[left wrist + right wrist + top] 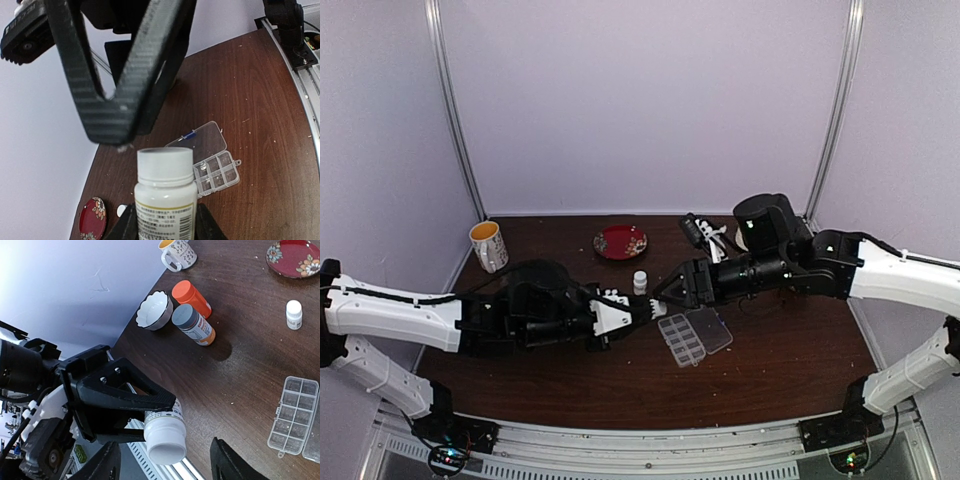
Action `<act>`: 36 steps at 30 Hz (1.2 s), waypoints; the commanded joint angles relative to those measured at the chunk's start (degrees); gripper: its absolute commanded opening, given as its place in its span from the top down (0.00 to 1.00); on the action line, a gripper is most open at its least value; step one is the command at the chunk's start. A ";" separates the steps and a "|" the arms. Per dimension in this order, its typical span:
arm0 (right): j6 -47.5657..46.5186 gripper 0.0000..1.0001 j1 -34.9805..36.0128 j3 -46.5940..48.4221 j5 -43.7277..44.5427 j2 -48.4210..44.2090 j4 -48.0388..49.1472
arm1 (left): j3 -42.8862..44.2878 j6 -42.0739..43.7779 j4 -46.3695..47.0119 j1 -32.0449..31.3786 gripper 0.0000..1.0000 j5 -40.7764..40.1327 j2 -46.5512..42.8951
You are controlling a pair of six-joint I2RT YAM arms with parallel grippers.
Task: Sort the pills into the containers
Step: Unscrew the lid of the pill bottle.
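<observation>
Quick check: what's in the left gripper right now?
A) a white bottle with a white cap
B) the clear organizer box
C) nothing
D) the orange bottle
A: in the left wrist view the left gripper is clamped on the white bottle, while the orange bottle and organizer box sit on the table.
</observation>
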 commanded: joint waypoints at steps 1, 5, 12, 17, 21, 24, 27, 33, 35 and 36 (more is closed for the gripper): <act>5.30 0.37 -0.24 1.94 -0.70 2.70 -1.88 | 2.62 2.35 2.02 -0.22 0.86 -1.64 1.31; 5.78 0.39 -0.24 1.79 -0.45 3.40 -1.10 | 2.65 2.46 2.06 -0.27 0.86 -1.90 1.71; 6.27 0.60 -0.23 0.61 -3.00 3.83 1.52 | 2.44 1.82 2.71 -0.24 0.86 -1.98 1.99; 5.68 0.74 -0.24 0.44 -4.62 3.83 2.20 | 2.40 0.51 2.90 -0.28 0.86 -2.12 2.07; 1.76 0.76 0.32 0.55 -6.36 3.18 2.84 | 2.16 -1.81 3.06 -0.07 0.89 -1.16 1.29; -7.45 0.78 1.19 0.33 -7.03 2.35 3.24 | 1.65 -5.23 3.08 1.25 0.91 4.55 0.03; -22.92 0.82 2.77 0.86 -6.76 1.76 0.48 | 1.49 -8.40 2.44 3.65 0.92 14.33 -1.00; -58.88 0.92 3.15 -0.69 -9.64 -0.10 0.28 | 3.06 -10.74 -1.75 5.09 0.94 22.80 -0.94; -73.76 0.97 3.10 -0.60 -11.08 0.09 -2.29 | 3.09 -11.60 -1.76 5.28 0.94 24.08 -1.05; -80.57 1.00 3.10 -0.56 -11.37 0.38 -3.98 | 3.04 -12.03 -1.72 5.37 0.94 24.64 -1.10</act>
